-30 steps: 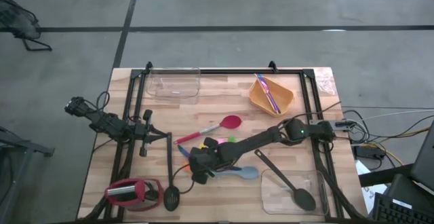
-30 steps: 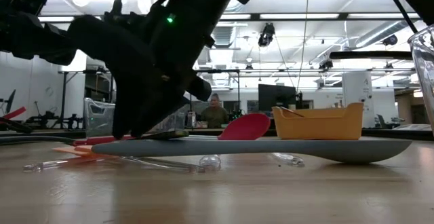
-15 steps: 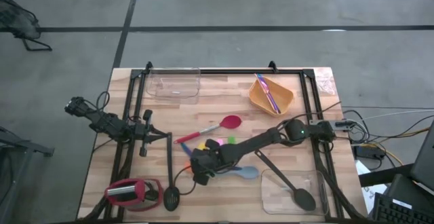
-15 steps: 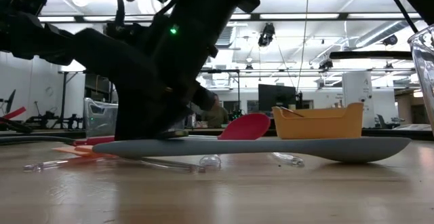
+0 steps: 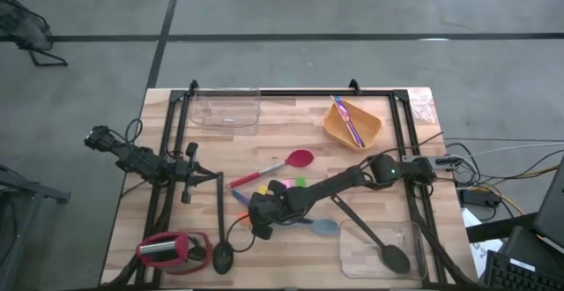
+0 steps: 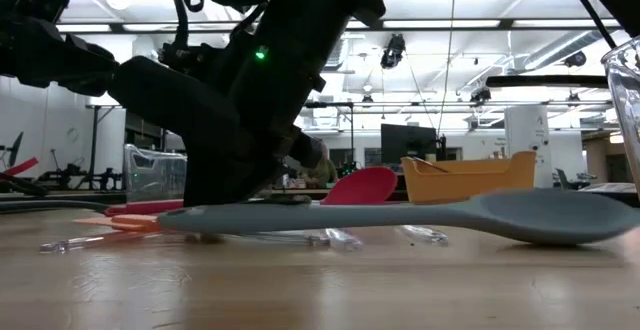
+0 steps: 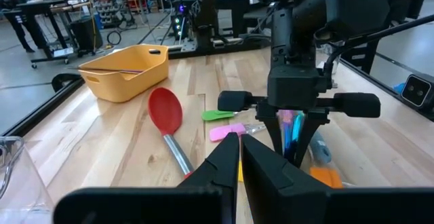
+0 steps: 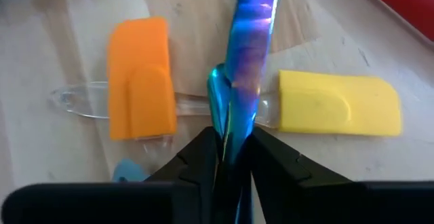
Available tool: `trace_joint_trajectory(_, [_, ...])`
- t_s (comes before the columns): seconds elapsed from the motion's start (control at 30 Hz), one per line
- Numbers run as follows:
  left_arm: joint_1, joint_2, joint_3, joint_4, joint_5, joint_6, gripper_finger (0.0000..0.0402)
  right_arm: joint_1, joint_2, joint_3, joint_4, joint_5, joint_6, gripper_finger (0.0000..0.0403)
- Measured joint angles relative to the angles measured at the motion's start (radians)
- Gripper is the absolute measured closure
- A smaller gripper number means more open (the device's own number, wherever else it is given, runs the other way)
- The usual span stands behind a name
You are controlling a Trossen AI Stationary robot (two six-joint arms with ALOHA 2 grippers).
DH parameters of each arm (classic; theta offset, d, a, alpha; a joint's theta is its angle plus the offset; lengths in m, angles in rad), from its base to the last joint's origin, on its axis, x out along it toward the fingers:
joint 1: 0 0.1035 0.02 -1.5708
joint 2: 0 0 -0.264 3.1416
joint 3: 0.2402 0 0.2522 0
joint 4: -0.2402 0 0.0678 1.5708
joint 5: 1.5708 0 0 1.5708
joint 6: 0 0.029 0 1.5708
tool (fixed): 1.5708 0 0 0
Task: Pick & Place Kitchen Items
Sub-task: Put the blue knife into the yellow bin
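My right gripper (image 5: pixel 262 216) reaches to mid-table and is shut on thin blue and purple sticks (image 8: pixel 247 61), fingers pointing down; it also shows in the left wrist view (image 7: pixel 295 139). Under it lie an orange piece (image 8: pixel 139 75) and a yellow piece (image 8: pixel 339 112) on clear handles. The grey-blue spoon (image 6: pixel 400 215) lies flat beside the gripper. The red-headed spatula (image 5: pixel 298 160) lies farther back. One black spoon (image 5: pixel 222 242) lies near the front left, another (image 5: pixel 379 245) in a clear tub. My left gripper (image 7: pixel 239 163) is shut and empty at the table's left. My right gripper pinches the thin sticks (image 8: pixel 234 125) between its two fingers, coming from above and pointing down. The left wrist view shows blue and pink sticks (image 7: pixel 290 132) standing between the fingers. Whether their lower ends touch the table I cannot tell.
An orange tub (image 5: pixel 352 123) holding more sticks stands at the far right, and a clear tub (image 5: pixel 226 110) at the far left. Another clear tub (image 5: pixel 388 247) is at the near right. A squat red-and-black object (image 5: pixel 172 249) sits at the near left. A black frame (image 5: pixel 220 203) runs around the work area.
My right gripper has moved down a little, closing on the sticks. The grey-blue spoon has been nudged and turned, its bowl swinging toward the near edge. The clear handles beneath have slid slightly to the right.
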Motion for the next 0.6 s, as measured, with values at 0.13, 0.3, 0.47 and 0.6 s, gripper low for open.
trace_joint_trajectory(0.13, [0.0, 0.0, 0.0, 0.0, 0.0, 0.0, 0.0378, 0.0, 0.0, 0.006, -0.003, 0.0, -0.007, 0.0338])
trace_joint_trajectory(0.3, [0.0, 0.0, 0.0, 0.0, 0.0, 0.0, 0.0378, 0.0, 0.0, 0.011, -0.004, 0.0, -0.011, 0.0327])
trace_joint_trajectory(0.47, [0.0, 0.0, 0.0, 0.0, 0.0, 0.0, 0.0378, 0.0, -0.002, 0.011, -0.011, 0.0, -0.011, 0.0332])
trace_joint_trajectory(0.6, [0.0, 0.0, 0.0, 0.0, 0.0, 0.0, 0.0378, 0.0, -0.004, 0.013, -0.03, -0.001, -0.011, 0.0338])
